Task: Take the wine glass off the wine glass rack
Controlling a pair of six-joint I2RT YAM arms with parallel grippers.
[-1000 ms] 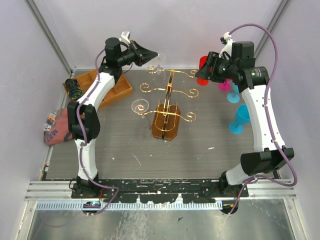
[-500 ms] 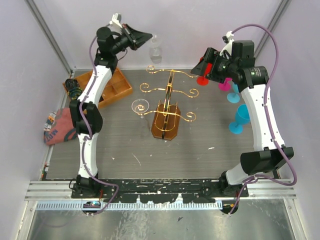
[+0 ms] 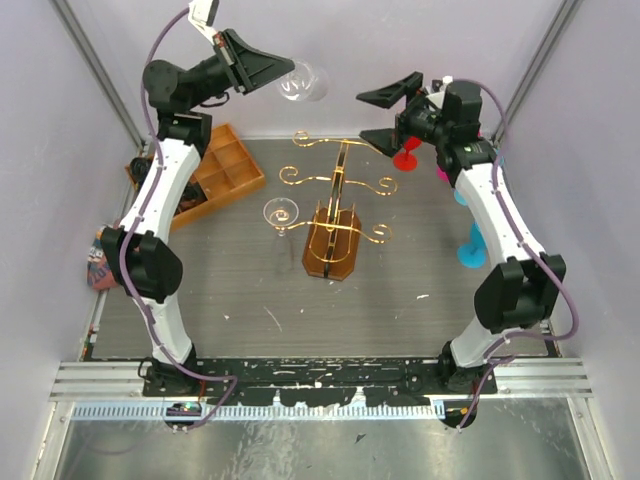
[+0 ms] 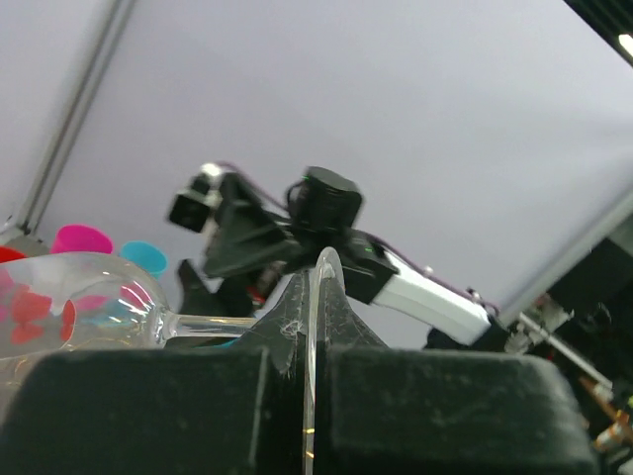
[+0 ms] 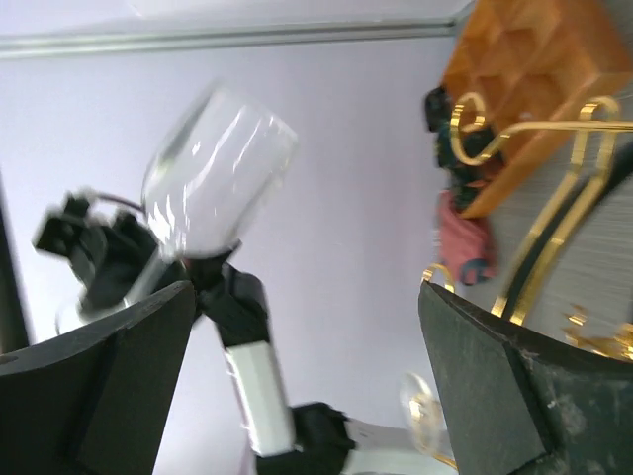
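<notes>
Above the far edge of the counter, left of its middle, the left tool holds the wine glass up in the air, well apart from the wine glass rack below. The glass is tipped over, its bowl pointing toward the far wall. From the left wrist camera the two pads are pressed together on the thin foot of the glass, which shows edge-on between them, with the stem and bowl running off to the left.

The right tool is raised near the far edge too, just right of the rack's far end and facing the glass. Its jaws are spread wide with nothing between them.

The rack stands upright near the middle of the counter on its amber base. A second clear glass sits at a scroll arm on its left side. A compartmented tray lies toward the far-left corner. A red goblet and a blue goblet stand toward the right edge.
</notes>
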